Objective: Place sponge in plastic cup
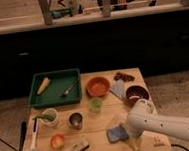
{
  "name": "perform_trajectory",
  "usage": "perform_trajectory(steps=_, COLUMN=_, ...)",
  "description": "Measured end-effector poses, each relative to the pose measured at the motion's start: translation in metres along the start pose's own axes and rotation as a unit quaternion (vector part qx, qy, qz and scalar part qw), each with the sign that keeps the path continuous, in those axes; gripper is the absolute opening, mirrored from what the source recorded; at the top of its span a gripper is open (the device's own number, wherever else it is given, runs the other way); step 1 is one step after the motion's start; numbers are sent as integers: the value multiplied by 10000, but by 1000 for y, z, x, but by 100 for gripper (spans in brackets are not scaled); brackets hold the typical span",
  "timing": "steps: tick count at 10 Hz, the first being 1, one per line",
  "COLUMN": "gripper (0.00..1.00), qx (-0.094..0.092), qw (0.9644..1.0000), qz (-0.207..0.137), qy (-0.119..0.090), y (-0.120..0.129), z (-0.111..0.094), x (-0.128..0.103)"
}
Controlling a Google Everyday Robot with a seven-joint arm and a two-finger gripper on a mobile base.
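The blue sponge (115,134) lies flat on the wooden table (100,127) near its front edge. My gripper (128,135) is at the end of the white arm (166,127), which reaches in from the lower right. It sits right at the sponge's right side, and the arm hides where they meet. The green plastic cup (95,105) stands upright in the middle of the table, behind and a little left of the sponge.
A green tray (36,90) at the back left holds a yellow piece and a fork. An orange bowl (98,85), a pale cloth (118,89) and a dark red bowl (136,93) stand behind. A metal cup (75,120), white mug (49,117), tan-and-black block (76,147) and brush (32,144) are at left.
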Motion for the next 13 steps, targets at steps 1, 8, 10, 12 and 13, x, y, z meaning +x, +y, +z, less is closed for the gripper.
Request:
perform_trajectory(steps=1, gripper=80, qx=-1, qw=10000, qz=-3, qy=-1, y=0, z=0, x=0)
perform_trajectory(steps=8, gripper=80, qx=252, qw=9989, qz=-237, qy=-315, y=-9, z=-40, x=-13)
perform_trajectory(steps=10, gripper=80, qx=265, qw=9989, qz=-236, qy=-307, y=-15, z=-40, x=-24)
perform_trajectory(steps=12, gripper=80, qx=260, qw=9993, qz=-104, qy=-229, y=-22, z=-38, x=-40)
perform_trajectory(steps=13, gripper=80, qx=266, qw=9995, qz=48, qy=-188, y=-25, z=-36, x=-48)
